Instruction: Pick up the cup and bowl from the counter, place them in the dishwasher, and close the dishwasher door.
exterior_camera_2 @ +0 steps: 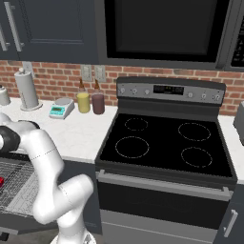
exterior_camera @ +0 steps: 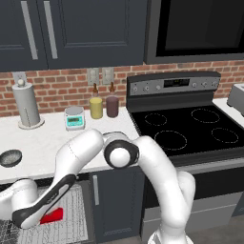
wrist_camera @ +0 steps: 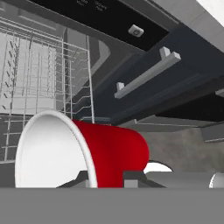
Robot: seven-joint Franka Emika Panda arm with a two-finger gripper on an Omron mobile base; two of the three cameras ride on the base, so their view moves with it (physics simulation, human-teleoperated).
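While the tool (wrist_camera: 105, 178) grips the cup (wrist_camera: 83, 151) (tipped sideways), the bowl (exterior_camera: 10, 157) sits on the counter (exterior_camera: 43, 140)

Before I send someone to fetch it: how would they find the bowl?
On the white counter left of the stove, follow the front edge far left. The bowl is small, shallow, dark grey, unlike the tall paper towel roll behind it.

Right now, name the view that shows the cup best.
The hand view: the cup lies large on its side between the hand's fingertips, white inside showing. The left base view gives a red patch behind the arm over the wire rack; the right base view a red sliver at its left edge.
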